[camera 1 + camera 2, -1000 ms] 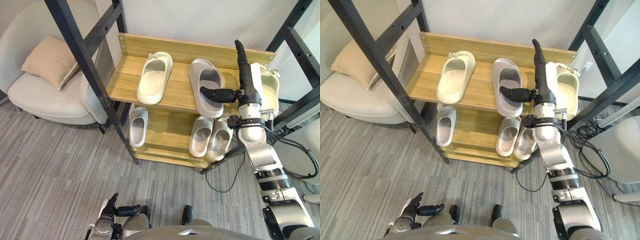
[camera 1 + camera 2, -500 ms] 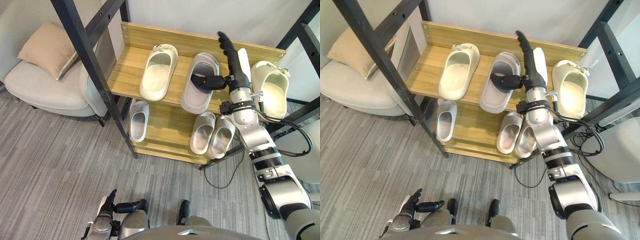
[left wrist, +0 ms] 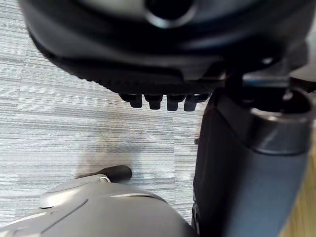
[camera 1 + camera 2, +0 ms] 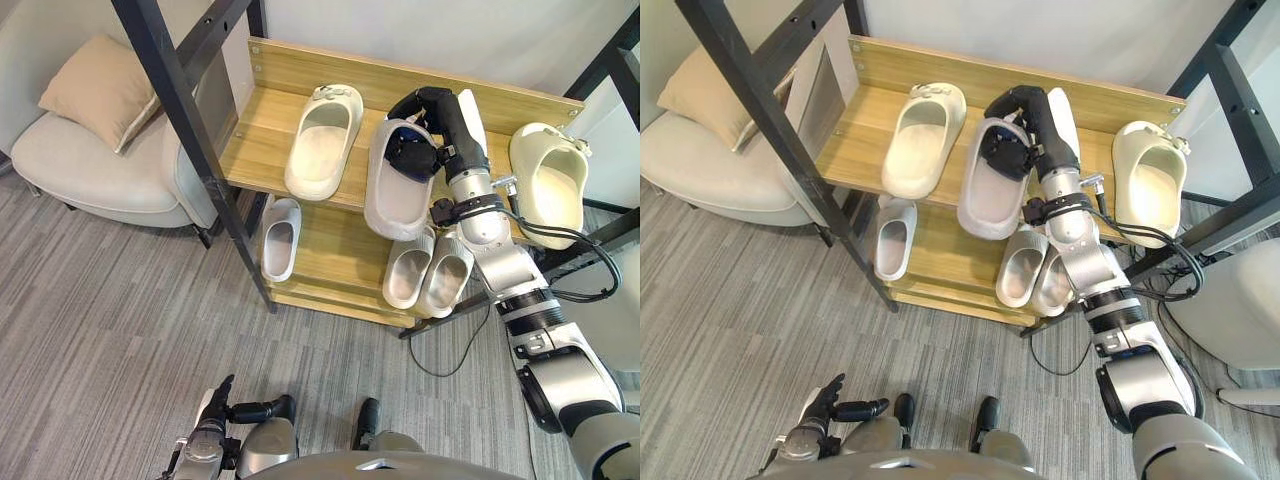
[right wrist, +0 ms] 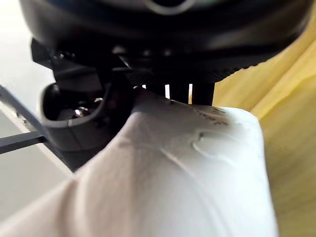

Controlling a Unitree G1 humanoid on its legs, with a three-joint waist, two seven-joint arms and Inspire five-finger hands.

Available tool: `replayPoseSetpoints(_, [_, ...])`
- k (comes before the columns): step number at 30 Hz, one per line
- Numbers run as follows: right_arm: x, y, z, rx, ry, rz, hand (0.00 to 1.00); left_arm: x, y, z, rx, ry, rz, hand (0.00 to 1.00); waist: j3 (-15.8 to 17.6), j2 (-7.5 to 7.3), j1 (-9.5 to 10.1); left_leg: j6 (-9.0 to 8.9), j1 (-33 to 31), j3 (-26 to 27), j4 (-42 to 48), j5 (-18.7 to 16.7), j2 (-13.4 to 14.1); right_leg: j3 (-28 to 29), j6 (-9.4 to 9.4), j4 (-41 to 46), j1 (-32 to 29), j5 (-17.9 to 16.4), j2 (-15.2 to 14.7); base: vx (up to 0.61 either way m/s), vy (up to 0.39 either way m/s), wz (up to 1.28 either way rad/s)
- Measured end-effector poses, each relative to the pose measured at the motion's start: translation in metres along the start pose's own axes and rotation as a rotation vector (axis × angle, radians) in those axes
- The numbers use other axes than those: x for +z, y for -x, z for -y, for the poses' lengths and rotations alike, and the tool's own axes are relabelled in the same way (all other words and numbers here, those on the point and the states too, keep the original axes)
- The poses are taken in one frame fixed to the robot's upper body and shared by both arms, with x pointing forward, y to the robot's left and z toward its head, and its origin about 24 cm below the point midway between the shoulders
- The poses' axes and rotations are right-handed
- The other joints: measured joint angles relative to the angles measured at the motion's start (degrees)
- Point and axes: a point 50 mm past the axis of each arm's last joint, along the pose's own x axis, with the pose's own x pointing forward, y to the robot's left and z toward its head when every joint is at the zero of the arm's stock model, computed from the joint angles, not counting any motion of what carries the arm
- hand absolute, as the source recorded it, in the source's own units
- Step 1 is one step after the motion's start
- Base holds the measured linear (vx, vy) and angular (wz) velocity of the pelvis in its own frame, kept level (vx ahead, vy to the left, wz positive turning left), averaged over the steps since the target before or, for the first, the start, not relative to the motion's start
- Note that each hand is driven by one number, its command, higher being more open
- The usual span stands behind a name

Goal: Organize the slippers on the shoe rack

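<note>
In the left eye view, the shoe rack (image 4: 258, 150) was seen at 12 o'clock, its left end crossed by a slanting black post (image 4: 190, 130). The right hand (image 4: 441, 110) was closed on the strap of the grey slipper (image 4: 395, 195) on the top shelf. The fingers were curled over the strap and the thumb was tucked into the opening. The slipper's near end overhung the shelf's front edge, and whether its sole rested on the wood could not be told. A cream slipper (image 4: 322, 140) lay just beside it at 9 o'clock. A pale yellow slipper (image 4: 548, 185) lay well apart at 3 o'clock. On the lower shelf a small white slipper (image 4: 279, 238) was seen at 7 o'clock of the grey one. A pair of grey slippers (image 4: 428, 273) sat at 6 o'clock, their far ends hidden under the top shelf. An armchair (image 4: 90, 180) with a tan cushion (image 4: 98, 88) was cut off at 10 o'clock. In the right eye view, the left hand (image 4: 823, 405) was seen low at 7 o'clock above the carpet (image 4: 740, 300), with its fingers straight and spread and nothing held. In the left wrist view, only short dark fingertips (image 3: 157, 102) were visible past the hand's bulk. In the right wrist view, the pale strap was pressed close against the hand. The fingers were mostly hidden behind it, with yellow wood beside.
</note>
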Motion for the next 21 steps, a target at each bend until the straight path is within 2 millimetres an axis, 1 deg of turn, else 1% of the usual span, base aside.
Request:
replayPoseSetpoints(1, [0.014, 0.0, 0.006, -0.007, 0.008, 0.065, 0.0, -0.001, 0.0, 0.0, 0.0, -0.001, -0.005, 1.0, 0.0, 0.01, -0.23, -0.02, 0.5, 0.4, -0.2, 0.0, 0.0, 0.3, 0.02, 0.0, 0.2, 0.0, 0.0, -0.02, 0.003, -0.11])
replayPoseSetpoints(2, [0.018, 0.001, 0.008, -0.01, 0.009, 0.087, 0.0, -0.001, 0.0, 0.0, 0.0, -0.002, -0.007, 1.0, 0.0, 0.01, -0.33, -0.03, 0.7, 0.5, -0.2, -0.1, 0.0, 0.4, 0.02, 0.0, 0.3, 0.0, 0.0, -0.02, 0.004, -0.12])
replayPoseSetpoints(3, [0.03, 0.003, 0.012, -0.018, 0.009, 0.144, 0.0, -0.002, 0.0, 0.0, 0.001, -0.005, -0.013, 1.0, 0.0, 0.01, -0.82, -0.09, 1.1, 0.7, -0.4, -0.1, 0.1, 0.5, 0.02, 0.0, 0.6, 0.0, 0.0, -0.02, 0.004, -0.07])
replayPoseSetpoints(7, [0.064, 0.014, 0.025, -0.063, -0.016, 0.322, 0.0, -0.004, 0.0, -0.001, 0.0, -0.015, -0.023, 1.0, -0.1, 0.12, -1.93, -0.15, 1.7, 1.9, -0.4, -0.4, 0.1, 1.6, 0.13, 0.0, 0.7, 0.1, 0.0, -0.01, 0.005, -0.15])
replayPoseSetpoints(9, [0.076, 0.022, 0.029, -0.078, -0.028, 0.39, 0.0, -0.006, 0.001, 0.0, -0.004, -0.02, -0.035, 1.0, -0.5, 0.47, -2.52, -0.19, 1.8, 2.1, -0.4, -0.5, 0.1, 1.9, 0.14, 0.0, 0.7, 0.1, 0.0, 0.0, -0.002, -0.07])
replayPoseSetpoints(13, [0.091, 0.031, 0.031, -0.081, -0.048, 0.47, 0.0, -0.008, 0.001, 0.003, -0.026, -0.028, -0.04, 1.0, -1.3, 1.28, -3.21, -0.21, 1.8, 2.3, -0.4, -0.5, 0.1, 2.0, 0.14, 0.0, 0.7, 0.1, 0.1, 0.0, -0.001, -0.01])
replayPoseSetpoints(14, [0.1, 0.039, 0.03, -0.07, -0.065, 0.523, 0.0, -0.007, 0.001, 0.006, -0.041, -0.04, -0.039, 1.0, -1.8, 1.74, -3.22, -0.23, 1.9, 2.3, -0.4, -0.5, 0.2, 2.1, 0.14, 0.0, 0.7, 0.1, 0.1, 0.0, 0.0, 0.0])
replayPoseSetpoints(16, [0.106, 0.044, 0.029, -0.061, -0.09, 0.558, 0.0, -0.007, 0.001, 0.007, -0.048, -0.05, -0.038, 1.0, -2.1, 2.03, -3.22, -0.23, 1.9, 2.4, -0.4, -0.5, 0.2, 2.3, 0.14, 0.0, 0.7, 0.1, 0.1, 0.0, 0.0, 0.0])
replayPoseSetpoints(17, [0.111, 0.048, 0.025, -0.041, -0.152, 0.584, 0.0, -0.009, 0.002, 0.008, -0.053, -0.056, -0.043, 1.0, -2.4, 2.31, -3.22, -0.23, 2.0, 2.5, -0.4, -0.5, 0.2, 2.4, 0.14, 0.0, 0.8, 0.1, 0.1, -0.02, -0.004, -0.05])
replayPoseSetpoints(18, [0.114, 0.051, 0.021, -0.021, -0.198, 0.597, 0.0, -0.01, 0.002, 0.009, -0.056, -0.058, -0.049, 1.0, -2.7, 2.49, -3.25, -0.24, 2.1, 2.6, -0.4, -0.5, 0.2, 2.6, 0.14, 0.0, 0.8, 0.1, 0.1, -0.02, -0.006, -0.08])
replayPoseSetpoints(19, [0.118, 0.055, 0.012, 0.026, -0.272, 0.609, 0.0, -0.012, 0.002, 0.01, -0.061, -0.062, -0.057, 1.0, -3.2, 2.74, -3.32, -0.25, 2.2, 2.8, -0.4, -0.5, 0.2, 2.7, 0.14, 0.0, 0.8, 0.1, 0.1, -0.01, -0.003, -0.06])
replayPoseSetpoints(20, [0.118, 0.056, 0.01, 0.037, -0.289, 0.61, 0.0, -0.012, 0.002, 0.01, -0.062, -0.063, -0.058, 1.0, -3.3, 2.77, -3.32, -0.25, 2.2, 2.8, -0.4, -0.5, 0.2, 2.7, 0.14, 0.0, 0.8, 0.1, 0.1, -0.02, -0.008, -0.04])
replayPoseSetpoints(21, [0.121, 0.061, -0.003, 0.105, -0.368, 0.608, 0.0, -0.013, 0.003, 0.012, -0.067, -0.068, -0.062, 1.0, -3.8, 3.03, -3.34, -0.26, 2.3, 2.8, -0.4, -0.5, 0.2, 2.7, 0.14, 0.0, 0.9, 0.1, 0.1, 0.0, 0.0, 0.0])
